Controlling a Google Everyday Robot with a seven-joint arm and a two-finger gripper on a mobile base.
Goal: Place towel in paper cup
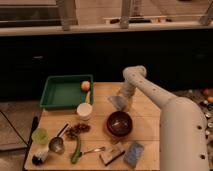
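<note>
A white paper cup (84, 110) stands upright on the wooden table (145, 112), just in front of the green tray (62, 92). A pale grey-blue towel (117, 102) lies at the middle back of the table, right of the cup. My gripper (124, 102) points down at the towel's right edge, at the end of the white arm (150, 90) that reaches in from the lower right. Whether it touches or holds the towel does not show. The cup's inside looks empty.
An orange (85, 86) sits in the tray's right corner. A dark red bowl (119, 123) stands in front of the gripper. A green cup (40, 136), a metal ladle (57, 144), a green vegetable (76, 150), a small box (111, 156) and a blue-grey packet (134, 153) lie along the front.
</note>
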